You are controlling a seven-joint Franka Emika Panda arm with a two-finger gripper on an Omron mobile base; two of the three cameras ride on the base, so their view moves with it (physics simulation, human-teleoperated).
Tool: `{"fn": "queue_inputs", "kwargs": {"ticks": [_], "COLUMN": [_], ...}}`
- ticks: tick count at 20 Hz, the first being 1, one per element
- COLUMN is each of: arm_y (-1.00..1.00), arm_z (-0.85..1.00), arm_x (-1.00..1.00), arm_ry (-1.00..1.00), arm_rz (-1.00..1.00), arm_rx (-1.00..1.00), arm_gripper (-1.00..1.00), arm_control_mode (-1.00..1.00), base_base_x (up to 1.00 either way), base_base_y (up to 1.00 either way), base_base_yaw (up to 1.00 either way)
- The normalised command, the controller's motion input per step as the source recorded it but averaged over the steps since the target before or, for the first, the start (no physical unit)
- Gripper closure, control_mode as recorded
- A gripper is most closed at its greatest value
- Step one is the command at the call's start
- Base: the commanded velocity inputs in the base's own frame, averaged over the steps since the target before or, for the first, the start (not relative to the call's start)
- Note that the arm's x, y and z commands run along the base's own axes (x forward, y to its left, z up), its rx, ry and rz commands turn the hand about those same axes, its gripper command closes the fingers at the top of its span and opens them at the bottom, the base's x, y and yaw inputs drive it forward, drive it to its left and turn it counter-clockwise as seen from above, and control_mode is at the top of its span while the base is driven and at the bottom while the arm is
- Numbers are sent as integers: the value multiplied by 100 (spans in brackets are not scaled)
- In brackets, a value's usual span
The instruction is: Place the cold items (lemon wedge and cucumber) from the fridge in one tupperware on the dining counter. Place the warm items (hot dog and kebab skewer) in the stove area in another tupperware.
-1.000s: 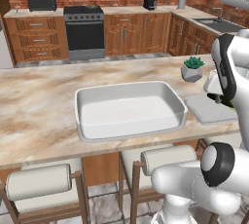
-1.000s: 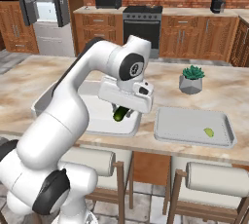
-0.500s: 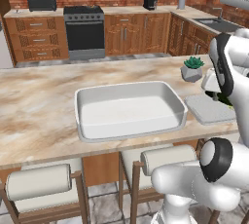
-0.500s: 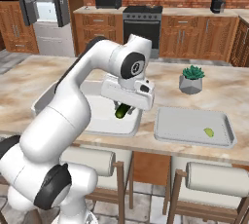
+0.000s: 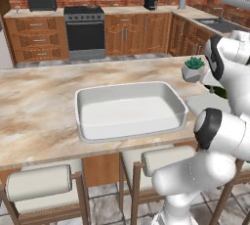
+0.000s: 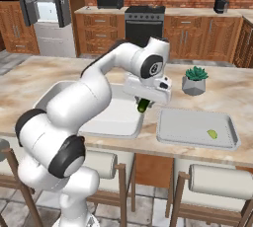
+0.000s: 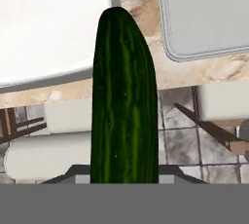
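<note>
The robot's two-finger hand (image 6: 145,103) is pinching the glossy dark green cucumber (image 7: 124,101), which hangs from it above the beige marbled stone tabletop of the dining counter (image 5: 34,116), over the strip of stone between two containers. In the right base view the cucumber's tip (image 6: 143,105) pokes out just under the hand, near the right rim of the deep white rectangular tub (image 5: 131,110) and just beside the left rim of the shallow pale grey rectangular tray with rounded corners (image 6: 196,128). A small yellow-green lemon wedge (image 6: 212,134) already lies in that shallow tray, so half of the cold pair looks delivered. Judging from this, the cucumber is the second cold item and belongs with the wedge in the same tray; it is not yet set down. The deep tub is bare inside, so the warm half appears not yet begun; the black range with dark oven door (image 5: 85,32) stands at the far wall, and neither hot dog nor kebab skewer can be made out there. The tall grey steel fridge (image 6: 42,11) stands with its doors open at the far left.
</note>
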Motion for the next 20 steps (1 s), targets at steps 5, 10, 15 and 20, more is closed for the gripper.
{"fn": "queue_inputs", "kwargs": {"ticks": [5,10,15,20], "arm_y": [-53,-39,-28,-38], "arm_z": [-60,-46,-32,-26], "arm_x": [48,38,32,73], "arm_ry": [-20,-26,-17,-5], "arm_rz": [-5,-5,0,12], "arm_rx": [-3,-3,-8,-12], "arm_gripper": [100,100,100,100], "arm_control_mode": [-100,-100,-100,-100], "base_base_x": [0,0,0,0], "base_base_y": [0,0,0,0], "base_base_yaw": [0,0,0,0]}}
